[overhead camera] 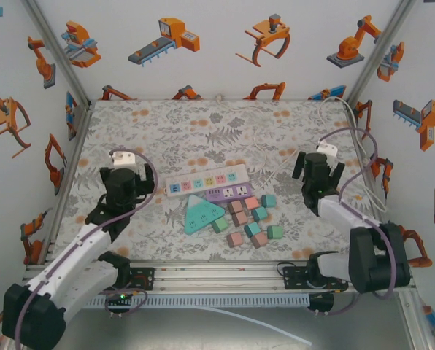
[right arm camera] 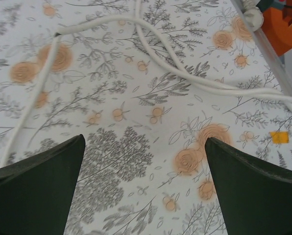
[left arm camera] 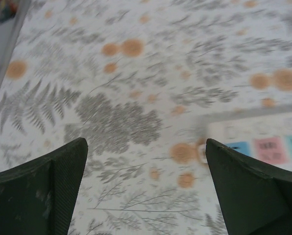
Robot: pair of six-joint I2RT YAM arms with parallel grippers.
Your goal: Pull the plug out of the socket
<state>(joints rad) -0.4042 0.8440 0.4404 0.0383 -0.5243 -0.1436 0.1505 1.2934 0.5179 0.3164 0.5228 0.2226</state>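
Fingers point(right arm camera: 33, 196) spread over floral cloth point(overhead camera: 203, 124), robot-print walls point(overhead camera: 225, 44).

Power strip point(left arm camera: 263, 144) blurred and cut off by the left wrist view's right edge, its socket markings unreadable, white cables point(right arm camera: 136, 22) running out past the right wrist view's top and right edges, ends unseen
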